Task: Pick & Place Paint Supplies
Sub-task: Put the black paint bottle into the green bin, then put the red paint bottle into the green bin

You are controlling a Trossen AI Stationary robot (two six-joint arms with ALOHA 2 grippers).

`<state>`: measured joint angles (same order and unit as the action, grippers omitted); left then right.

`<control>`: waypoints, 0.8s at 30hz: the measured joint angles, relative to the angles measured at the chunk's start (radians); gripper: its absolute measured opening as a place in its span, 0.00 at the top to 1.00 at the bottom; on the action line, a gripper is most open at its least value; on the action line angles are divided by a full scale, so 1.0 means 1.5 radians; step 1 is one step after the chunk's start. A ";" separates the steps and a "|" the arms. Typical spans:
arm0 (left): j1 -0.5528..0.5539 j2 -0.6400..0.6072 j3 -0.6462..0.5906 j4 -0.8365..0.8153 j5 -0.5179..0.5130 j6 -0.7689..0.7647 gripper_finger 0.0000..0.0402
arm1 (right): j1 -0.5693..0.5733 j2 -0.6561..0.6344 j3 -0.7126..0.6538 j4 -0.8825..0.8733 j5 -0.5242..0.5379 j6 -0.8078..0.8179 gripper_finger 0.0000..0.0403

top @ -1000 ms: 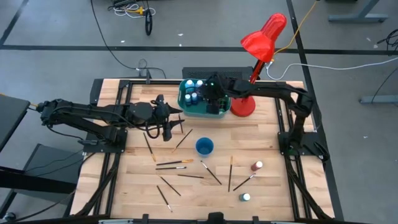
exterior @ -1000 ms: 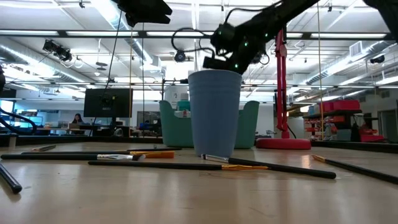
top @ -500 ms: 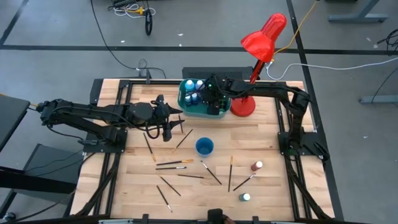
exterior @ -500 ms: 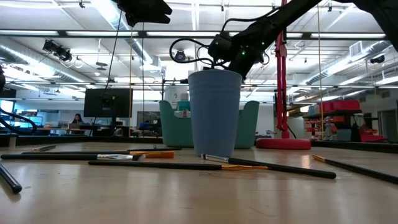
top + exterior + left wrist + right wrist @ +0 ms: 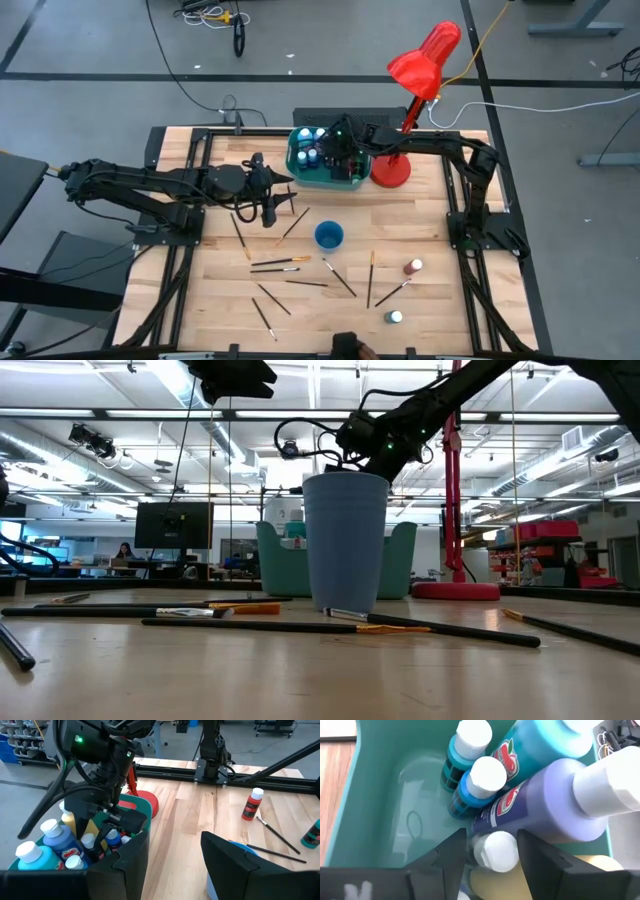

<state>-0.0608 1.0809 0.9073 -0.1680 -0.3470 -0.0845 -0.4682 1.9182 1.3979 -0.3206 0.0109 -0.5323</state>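
Note:
My right gripper reaches down into the teal tub at the table's far side. It is open. Its fingers stand on either side of a white-capped bottle among several paint bottles standing in the tub. My left gripper hovers open over the table's left middle, with nothing between its fingers. Several paintbrushes lie flat on the wood. A red bottle and a teal bottle stand near the right front. My right gripper comes from above, slanting down into the tub. Its two fingers flank the white cap of a bottle that stands among the others. I cannot tell whether either finger touches the cap.
A blue cup stands upright at the table's middle. The red desk lamp's base sits just right of the tub, and its head reaches past the far edge. Black frame rails run along the table's sides.
My right gripper has sunk a little into the teal tub. In the low view its tip stays hidden behind the blue cup.

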 joint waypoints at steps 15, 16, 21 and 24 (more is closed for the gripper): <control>0.000 0.000 0.000 -0.002 0.000 0.009 0.53 | 0.109 -0.134 -0.001 -0.095 0.000 0.087 0.55; 0.000 0.000 0.000 -0.002 0.000 0.007 0.53 | 0.123 -0.147 -0.001 -0.110 -0.003 0.093 0.55; 0.000 0.000 0.000 0.002 0.000 -0.019 0.53 | 0.205 -0.197 -0.001 -0.219 -0.064 0.111 0.55; 0.000 0.000 0.000 0.001 0.000 -0.033 0.53 | 0.259 -0.219 -0.001 -0.254 -0.099 0.158 0.55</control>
<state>-0.0612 1.0813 0.9073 -0.1664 -0.3468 -0.1345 -0.0803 1.5902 1.3968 -0.7020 -0.1369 -0.2956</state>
